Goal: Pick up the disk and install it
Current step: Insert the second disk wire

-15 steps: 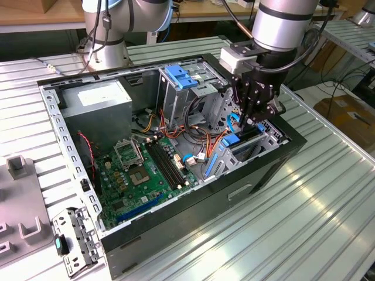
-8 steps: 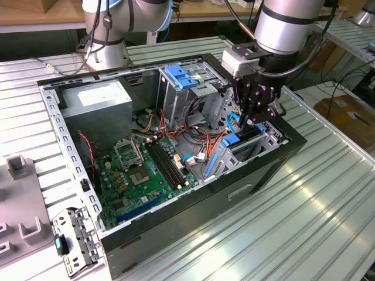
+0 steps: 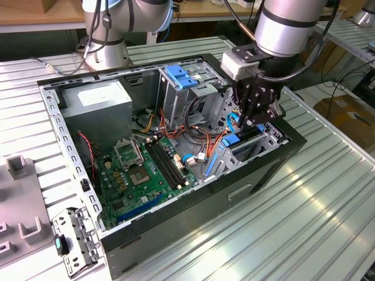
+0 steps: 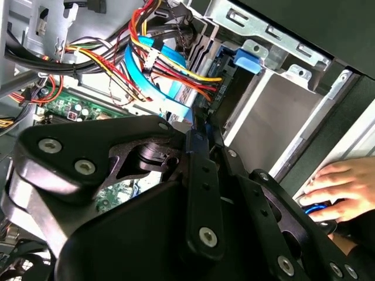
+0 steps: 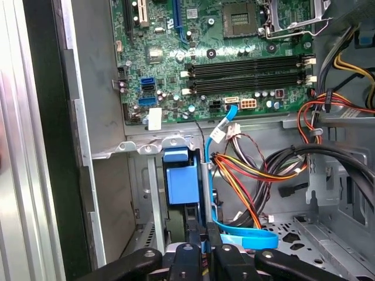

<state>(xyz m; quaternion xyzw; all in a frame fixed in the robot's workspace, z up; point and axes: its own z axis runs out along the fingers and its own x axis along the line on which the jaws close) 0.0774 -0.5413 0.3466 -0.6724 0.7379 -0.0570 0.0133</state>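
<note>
Ribbed metal tabletop (image 3: 304,199) is seen under an open computer case (image 3: 193,205), with the gripper (image 3: 256,120) lowered into its drive bay at 3 o'clock in the exterior view. A person's hand (image 4: 340,187) on the case is caught in the second wrist view, while the green motherboard (image 5: 222,52) and cables are laid out in the first wrist view. The disk (image 5: 179,184), edge-on with its blue bracket, is seated in the bay just beside the narrowly closed fingers (image 5: 205,257); whether it is gripped cannot be told.

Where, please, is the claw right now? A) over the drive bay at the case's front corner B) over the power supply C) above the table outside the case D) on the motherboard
A: in the exterior view the claw hangs just above the drive bay, away from the motherboard.
</note>
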